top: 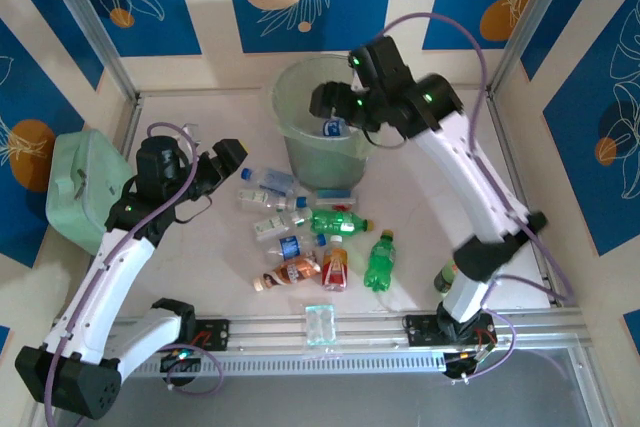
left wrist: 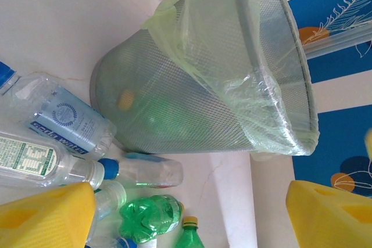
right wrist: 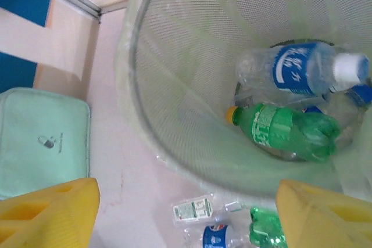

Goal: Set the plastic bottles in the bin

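Bin (top: 300, 152): upper centre, top view; some plastic bottles (right wrist: 279, 129) inside | loose bottles (top: 335, 220): heaped on counter (top: 215, 267) just below it | right tool (top: 328, 104): above bin mouth, spread, empty | left tool (top: 228, 157): spread, left of heap | risks: liner (left wrist: 221, 45), seemingly loose, snagging right tool and tipping bin; crowded round bottles rolling off a pinch.

The left arm (top: 105, 282) and right arm (top: 465, 182) have white links, black joints and green lights. Purple cables (top: 432, 15) run along both; the fingers (left wrist: 49, 216) are yellow.

Beyond the spread fingers (right wrist: 49, 213), the bin (right wrist: 174, 114) held a green bottle (right wrist: 285, 132) and a blue-labelled bottle (right wrist: 296, 68).
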`<state>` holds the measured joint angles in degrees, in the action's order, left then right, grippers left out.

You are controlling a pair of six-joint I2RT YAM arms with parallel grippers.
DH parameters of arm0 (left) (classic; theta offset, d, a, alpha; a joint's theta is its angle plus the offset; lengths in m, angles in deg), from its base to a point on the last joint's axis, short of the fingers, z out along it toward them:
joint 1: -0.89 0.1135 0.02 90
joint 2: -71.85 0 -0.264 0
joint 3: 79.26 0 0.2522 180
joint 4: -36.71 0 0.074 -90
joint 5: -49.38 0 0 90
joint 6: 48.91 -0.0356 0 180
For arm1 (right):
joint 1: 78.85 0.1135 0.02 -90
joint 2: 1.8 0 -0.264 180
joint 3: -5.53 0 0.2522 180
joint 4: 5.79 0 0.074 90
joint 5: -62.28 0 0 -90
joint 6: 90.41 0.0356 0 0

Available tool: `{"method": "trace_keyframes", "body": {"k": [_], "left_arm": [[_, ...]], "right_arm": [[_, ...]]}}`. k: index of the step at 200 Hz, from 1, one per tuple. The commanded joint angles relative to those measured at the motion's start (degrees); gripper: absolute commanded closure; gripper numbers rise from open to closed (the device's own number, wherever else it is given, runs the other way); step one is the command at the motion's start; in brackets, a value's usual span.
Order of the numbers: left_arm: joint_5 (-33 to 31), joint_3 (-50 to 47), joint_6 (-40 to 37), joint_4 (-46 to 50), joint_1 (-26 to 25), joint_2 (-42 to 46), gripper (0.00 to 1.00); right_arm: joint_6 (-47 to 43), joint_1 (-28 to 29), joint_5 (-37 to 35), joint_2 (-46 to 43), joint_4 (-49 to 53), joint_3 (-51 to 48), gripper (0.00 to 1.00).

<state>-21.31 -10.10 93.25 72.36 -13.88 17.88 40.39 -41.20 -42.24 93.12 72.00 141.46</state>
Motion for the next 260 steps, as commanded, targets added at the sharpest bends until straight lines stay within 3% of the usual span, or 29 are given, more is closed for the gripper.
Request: {"method": "trace_keyframes", "body": {"k": [1, 26, 48, 118, 202, 260], "left_arm": [[-0.2, 1.1, -1.0, -1.7, -0.5, 0.0, 0.15], [-0.3, 0.9, -1.0, -2.8, -0.5, -0.1, 0.16], [-0.2, 0.6, -0.6, -3.9, -0.6, -0.4, 0.16], [0.1, 0.1, -0.3, -4.0, -0.6, 0.2, 0.17], [0.4, -0.8, -0.1, -4.3, -0.6, 0.7, 0.17], [0.6, -1.7, 0.1, -4.5, -0.6, 0.8, 0.18]], "right_arm": [[-1.1, 1.6, -7.8, -10.5, -1.6, -13.1, 0.19], [3.2, 2.8, -8.5, -22.7, -3.1, -30.1, 0.17], [8.4, 2.7, -7.9, -27.9, -0.4, -41.4, 0.16], [21.1, 1.4, 2.2, -27.9, -1.6, -65.8, 0.16], [21.2, -1.7, 8.7, -20.8, -10.6, -75.5, 0.16], [18.5, -3.0, 9.4, -14.0, -15.3, -75.7, 0.24]]}}
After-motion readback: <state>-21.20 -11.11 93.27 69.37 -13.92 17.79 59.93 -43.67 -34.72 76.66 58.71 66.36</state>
